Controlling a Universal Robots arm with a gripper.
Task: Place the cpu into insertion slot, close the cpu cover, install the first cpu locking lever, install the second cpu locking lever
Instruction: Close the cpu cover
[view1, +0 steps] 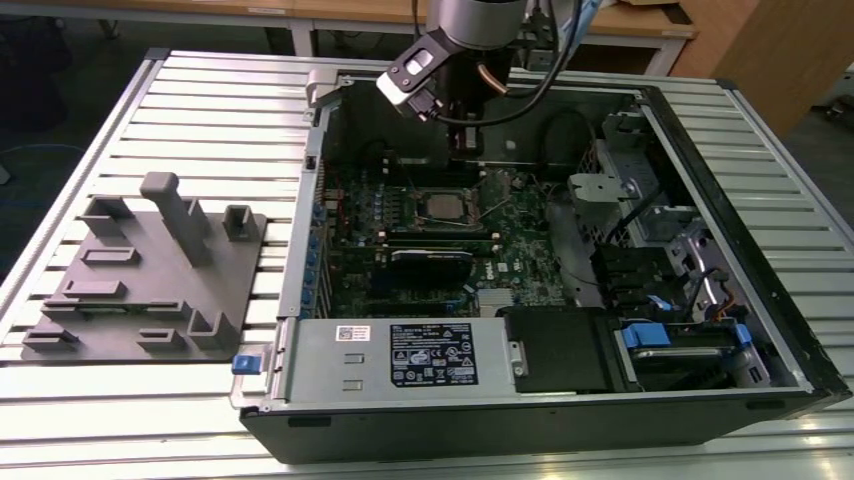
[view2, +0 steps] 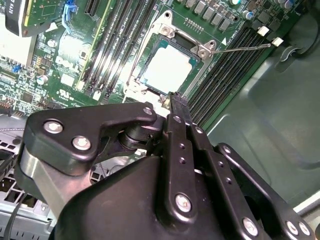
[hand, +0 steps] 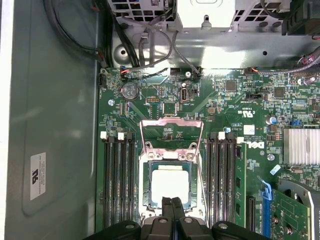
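Note:
The cpu (hand: 170, 184) lies with its pale silvery face up in the insertion slot (hand: 148, 200) on the green motherboard; it also shows in the second wrist view (view2: 167, 70) and in the exterior view (view1: 445, 206). The cpu cover (hand: 171, 134) stands swung back from the socket. One thin wire locking lever (view2: 245, 48) sticks out free from the socket corner, and another (hand: 142, 150) runs along the socket's side. My gripper (hand: 172, 204) hangs just above the socket's edge, fingers (view2: 176, 107) pressed together and holding nothing. The exterior view has the gripper (view1: 461, 120) low over the socket.
Long black memory slots (hand: 117, 180) flank the socket on both sides. The open computer case (view1: 787, 300) lies on a slatted metal table (view1: 200, 90). A grey fixture plate (view1: 134, 280) sits at the exterior view's left. Cables (hand: 145, 45) and a finned heatsink (hand: 300, 145) lie near the board.

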